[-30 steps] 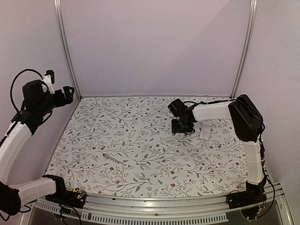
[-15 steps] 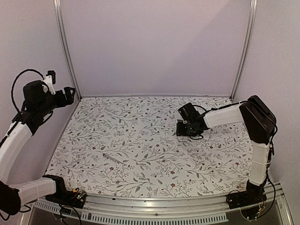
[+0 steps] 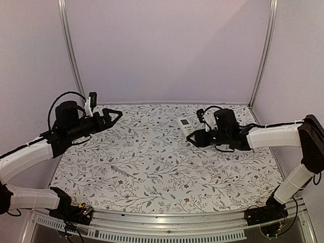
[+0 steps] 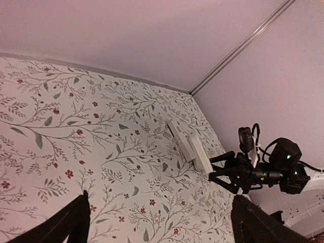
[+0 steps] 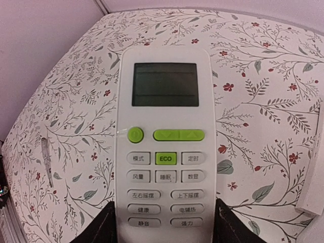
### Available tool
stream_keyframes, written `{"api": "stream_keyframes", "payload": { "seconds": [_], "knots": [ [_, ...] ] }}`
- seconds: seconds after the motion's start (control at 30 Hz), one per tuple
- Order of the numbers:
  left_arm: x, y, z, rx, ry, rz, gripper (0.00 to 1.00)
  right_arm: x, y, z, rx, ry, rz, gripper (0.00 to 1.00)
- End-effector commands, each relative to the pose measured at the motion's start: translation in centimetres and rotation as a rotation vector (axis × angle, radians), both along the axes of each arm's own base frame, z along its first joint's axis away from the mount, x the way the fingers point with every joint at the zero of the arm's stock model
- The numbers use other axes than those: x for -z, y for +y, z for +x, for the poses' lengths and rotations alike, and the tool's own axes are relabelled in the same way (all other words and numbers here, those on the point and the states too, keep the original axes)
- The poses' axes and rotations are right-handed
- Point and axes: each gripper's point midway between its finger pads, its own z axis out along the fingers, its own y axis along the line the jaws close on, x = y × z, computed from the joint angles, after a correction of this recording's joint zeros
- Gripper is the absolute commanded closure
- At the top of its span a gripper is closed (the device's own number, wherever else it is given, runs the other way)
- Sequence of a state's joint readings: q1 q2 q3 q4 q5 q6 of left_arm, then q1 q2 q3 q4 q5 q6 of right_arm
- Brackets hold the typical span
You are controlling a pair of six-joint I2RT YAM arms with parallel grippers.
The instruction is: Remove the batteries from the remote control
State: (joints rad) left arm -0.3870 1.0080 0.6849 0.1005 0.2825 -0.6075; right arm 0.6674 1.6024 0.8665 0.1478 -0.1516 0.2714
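My right gripper (image 3: 198, 138) is shut on the lower end of a white remote control (image 3: 186, 125), which it holds above the back right of the table. In the right wrist view the remote control (image 5: 163, 126) faces the camera with its screen and green buttons, and the right gripper (image 5: 164, 224) has a finger on each side. My left gripper (image 3: 114, 116) hangs open and empty over the table's back left; in its own view the left gripper (image 4: 162, 223) looks towards the remote control (image 4: 197, 152). The batteries are hidden.
A thin pale stick-like tool (image 3: 121, 169) lies on the flowered cloth (image 3: 152, 152) left of centre; the tool (image 5: 48, 162) also shows in the right wrist view. A flat white piece (image 5: 311, 195) lies at the right edge of that view. Walls close the back and sides.
The right gripper has lifted the remote off the table and its arm has swung low to the right. The left arm has come in from the left wall over the table.
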Motion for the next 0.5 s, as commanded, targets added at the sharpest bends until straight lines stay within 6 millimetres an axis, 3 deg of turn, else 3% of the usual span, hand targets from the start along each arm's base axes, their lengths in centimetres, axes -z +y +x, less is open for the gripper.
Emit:
{"api": "stream_keyframes", "payload": {
  "seconds": [0.0,0.1,0.23,0.47],
  "knots": [
    [0.4,-6.7,-1.6,0.166,0.115,-0.242,0.03,-4.9,3.5,-3.3,-0.221,-0.161,0.082,0.54],
    [1.3,-10.2,-2.0,0.244,0.175,-0.258,0.02,-6.7,4.8,-5.0,-0.281,-0.206,0.1,0.54],
    [0.8,-13.7,-2.2,0.343,0.202,-0.293,0.0,-7.8,6.4,-6.3,-0.322,-0.262,0.059,0.54],
    [1.9,-15.3,-1.5,0.369,0.267,-0.313,0.0,-8.3,8.5,-8.0,-0.383,-0.318,0.011,0.54]
  ]
}}
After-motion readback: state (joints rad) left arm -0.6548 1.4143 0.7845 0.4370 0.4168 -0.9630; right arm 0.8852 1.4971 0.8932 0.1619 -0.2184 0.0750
